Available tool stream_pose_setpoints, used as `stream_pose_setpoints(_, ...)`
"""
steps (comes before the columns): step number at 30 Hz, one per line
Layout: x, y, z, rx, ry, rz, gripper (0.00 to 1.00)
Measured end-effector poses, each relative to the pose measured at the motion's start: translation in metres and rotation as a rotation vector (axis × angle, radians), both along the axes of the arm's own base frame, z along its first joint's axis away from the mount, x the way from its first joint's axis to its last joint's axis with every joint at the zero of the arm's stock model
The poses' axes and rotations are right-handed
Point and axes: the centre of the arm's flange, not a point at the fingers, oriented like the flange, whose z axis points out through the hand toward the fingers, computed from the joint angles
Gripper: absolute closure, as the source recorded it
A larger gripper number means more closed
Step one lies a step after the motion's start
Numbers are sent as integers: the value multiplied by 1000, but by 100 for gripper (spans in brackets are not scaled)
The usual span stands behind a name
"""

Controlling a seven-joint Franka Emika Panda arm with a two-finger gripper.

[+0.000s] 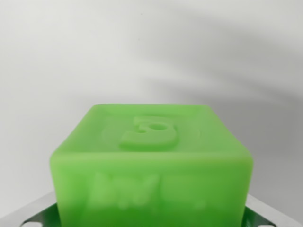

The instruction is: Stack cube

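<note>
In the wrist view you see a green cube (151, 165) filling the lower half of the picture, very close and partly blurred. Its top face carries a raised figure, and its near face shows embossed marks too soft to read. At the bottom corners, metal parts of the end effector (151, 220) flank it. Behind is a plain white worktop (151, 52) with faint shadows.
</note>
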Motion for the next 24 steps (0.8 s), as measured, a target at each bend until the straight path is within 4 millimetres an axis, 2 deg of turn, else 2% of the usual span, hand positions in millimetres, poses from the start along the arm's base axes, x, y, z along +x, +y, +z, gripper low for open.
stream_pose_setpoints(24,18,40,1,2,6,-145,100)
